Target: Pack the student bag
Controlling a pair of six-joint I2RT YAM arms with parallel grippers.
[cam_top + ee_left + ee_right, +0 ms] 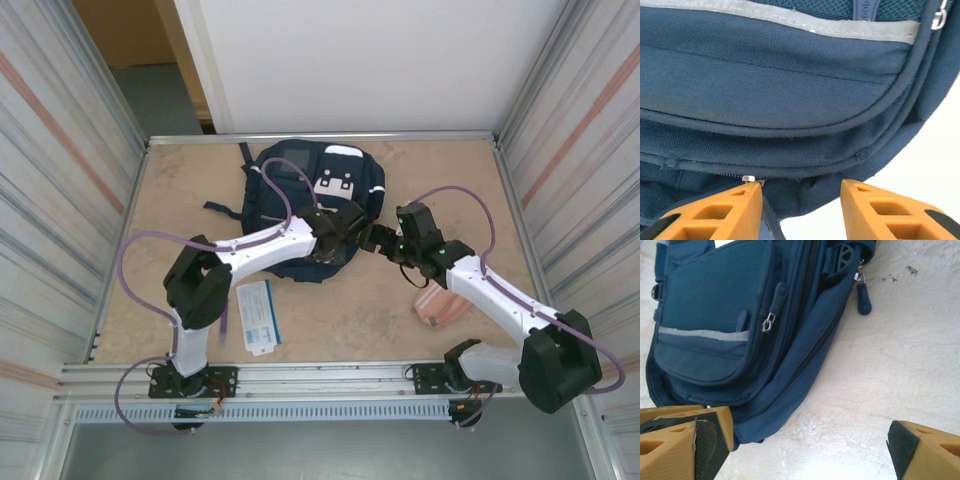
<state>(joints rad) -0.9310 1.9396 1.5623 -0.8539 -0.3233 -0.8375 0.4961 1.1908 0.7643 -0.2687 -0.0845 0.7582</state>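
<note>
Student bag (290, 170) lies just beyond the released left claw (801, 185); released right claw (810, 432) beside it.

student bag (300, 165) far centre; booklet (258, 315) near-left; pouch (440, 305) near-right

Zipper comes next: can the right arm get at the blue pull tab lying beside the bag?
Probably yes. The right gripper is open just off the student bag, and the pull tab lies on bare table at the bag's edge with nothing in between.
</note>
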